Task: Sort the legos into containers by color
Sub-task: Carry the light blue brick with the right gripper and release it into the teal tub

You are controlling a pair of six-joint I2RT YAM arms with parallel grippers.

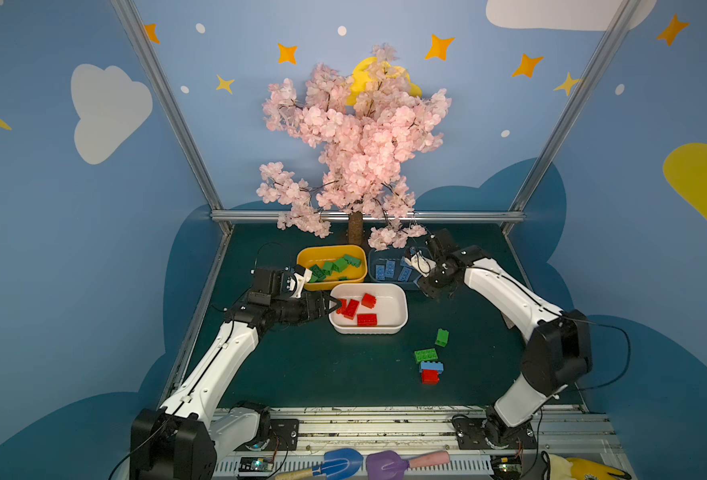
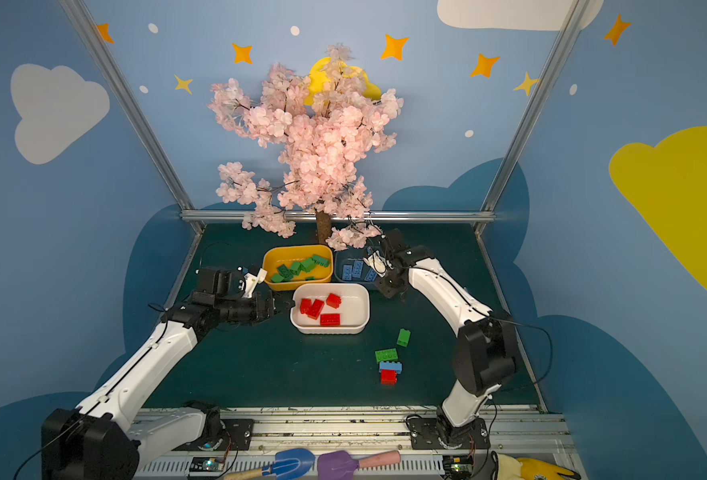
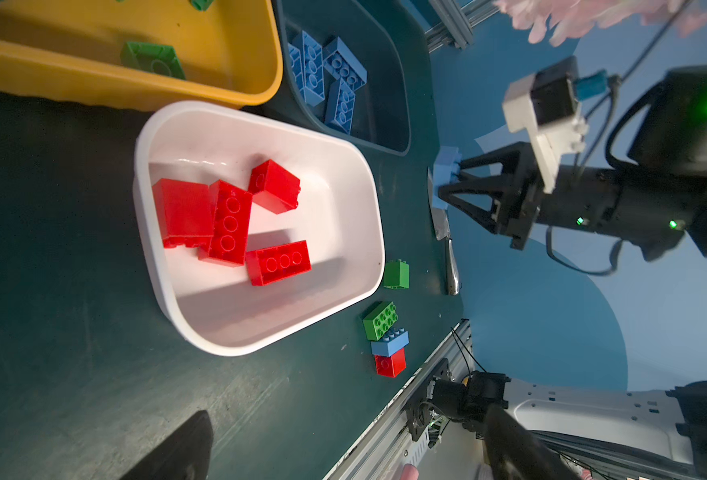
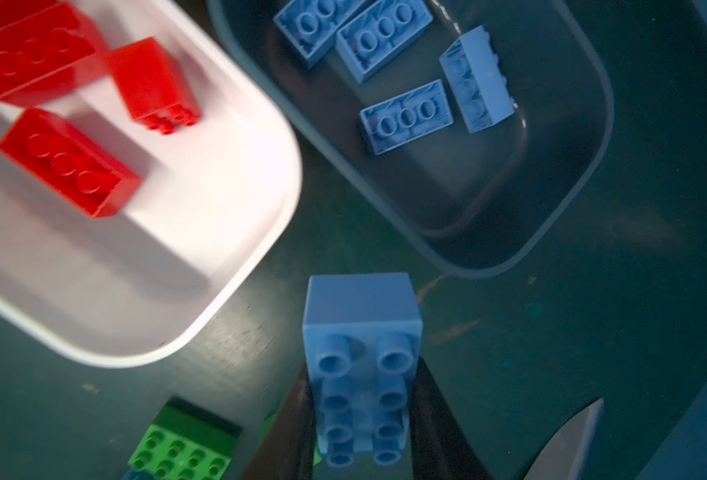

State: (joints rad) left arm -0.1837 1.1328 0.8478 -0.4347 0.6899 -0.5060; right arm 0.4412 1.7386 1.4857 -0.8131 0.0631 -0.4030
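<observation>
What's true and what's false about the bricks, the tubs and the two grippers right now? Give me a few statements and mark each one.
1. The white tub holds only red bricks. True.
2. The right gripper is empty. False: it is shut on a light blue brick.
3. The yellow tub holds green bricks. True.
4. Every brick is already in a tub. False: an upright green brick, a flat green brick, a loose blue brick and a loose red brick lie on the table.
5. The left gripper is shut on a red brick. False: it is open and holds nothing, near the white tub.
</observation>
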